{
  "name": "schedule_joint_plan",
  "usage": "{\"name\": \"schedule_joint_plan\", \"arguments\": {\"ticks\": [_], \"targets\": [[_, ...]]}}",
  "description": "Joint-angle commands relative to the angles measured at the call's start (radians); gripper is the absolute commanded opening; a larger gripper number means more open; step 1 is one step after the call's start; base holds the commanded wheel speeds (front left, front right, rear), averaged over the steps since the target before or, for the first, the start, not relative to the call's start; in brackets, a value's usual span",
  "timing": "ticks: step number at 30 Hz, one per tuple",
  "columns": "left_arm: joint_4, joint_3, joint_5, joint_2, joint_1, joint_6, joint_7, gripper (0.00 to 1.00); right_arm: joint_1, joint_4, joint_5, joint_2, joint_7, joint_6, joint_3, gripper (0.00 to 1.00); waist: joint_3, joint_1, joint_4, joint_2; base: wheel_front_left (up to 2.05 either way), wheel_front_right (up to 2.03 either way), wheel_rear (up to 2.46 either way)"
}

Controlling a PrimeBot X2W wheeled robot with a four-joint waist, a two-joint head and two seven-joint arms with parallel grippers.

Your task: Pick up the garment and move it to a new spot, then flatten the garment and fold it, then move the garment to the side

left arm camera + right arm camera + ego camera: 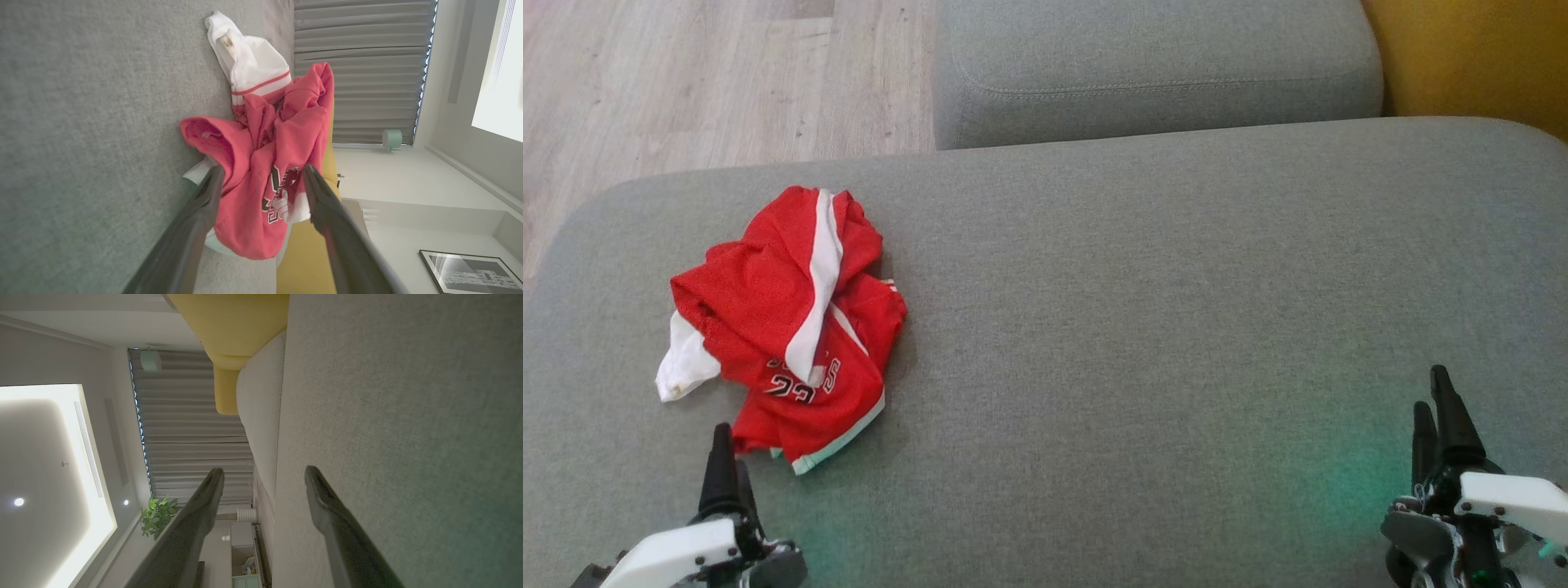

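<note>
The garment (784,327) lay crumpled in a heap on the left part of the wide grey sofa cushion (1143,343). It was a red jersey with a white stripe across the top, a white sleeve poking out at its left and a pale mint hem at the near edge. Dark lettering showed among the folds.

The left claw (731,453) hung low over the cushion just short of the heap's near edge, fingers pointing towards it. In the left wrist view that claw (262,169) stood wide apart with the red cloth showing beyond the tips and nothing clamped between them. I could not tell whether a fingertip brushed the fabric.

The right claw (1430,390) hovered well away over bare cushion on the right side. Its fingers (327,506) were spread just as wide, and it held nothing.

Behind the big cushion sat a second grey cushion (1160,73), with pale wooden floor (686,90) to its left and yellow upholstery (1478,57) at the far right corner.
</note>
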State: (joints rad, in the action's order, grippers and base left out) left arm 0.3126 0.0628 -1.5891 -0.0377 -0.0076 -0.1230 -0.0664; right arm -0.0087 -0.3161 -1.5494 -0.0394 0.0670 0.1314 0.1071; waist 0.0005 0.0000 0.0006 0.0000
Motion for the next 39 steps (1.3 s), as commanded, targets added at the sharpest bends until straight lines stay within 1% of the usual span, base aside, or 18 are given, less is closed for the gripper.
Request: {"name": "schedule_joint_plan", "arguments": {"ticks": [1,6,13,17,21,29,39], "targets": [[-0.040,0.003,0.015,-0.006,-0.038,-0.001,0.011,1.00,-0.035,0.040,0.012,-0.004,-0.010,0.000,-0.004,1.00,0.000,0.0000,0.000,0.0000,0.00,0.00,0.00],[-0.044,0.012,0.046,-0.006,-0.037,-0.002,0.026,1.00,-0.036,0.045,0.063,-0.004,-0.025,0.000,-0.009,1.00,-0.002,0.0000,0.002,0.0000,0.00,0.00,0.00],[-0.068,0.041,0.113,-0.006,-0.047,0.000,0.046,1.00,-0.041,0.063,0.172,-0.005,-0.045,0.000,-0.010,1.00,-0.002,0.0000,0.005,0.0000,0.00,0.00,0.00],[-0.096,0.048,0.167,-0.007,-0.053,0.009,0.058,1.00,-0.045,0.083,0.248,-0.005,-0.057,0.000,-0.015,1.00,0.000,0.0000,0.004,0.0000,0.00,0.00,0.00],[-0.134,0.043,0.236,-0.007,-0.055,0.029,0.070,1.00,-0.048,0.105,0.329,-0.005,-0.069,0.000,-0.023,1.00,0.002,0.0000,0.003,0.0000,0.00,0.00,0.00],[-0.201,-0.012,0.389,-0.007,-0.056,0.067,0.093,1.00,-0.051,0.152,0.513,-0.006,-0.092,0.000,-0.048,1.00,0.005,0.0000,0.003,0.0000,0.00,0.00,0.00],[-0.226,-0.107,0.627,-0.008,-0.060,0.078,0.123,1.00,-0.047,0.176,0.707,-0.006,-0.122,0.000,-0.072,1.00,0.008,0.0000,0.000,0.0000,0.00,0.00,0.00]]}}
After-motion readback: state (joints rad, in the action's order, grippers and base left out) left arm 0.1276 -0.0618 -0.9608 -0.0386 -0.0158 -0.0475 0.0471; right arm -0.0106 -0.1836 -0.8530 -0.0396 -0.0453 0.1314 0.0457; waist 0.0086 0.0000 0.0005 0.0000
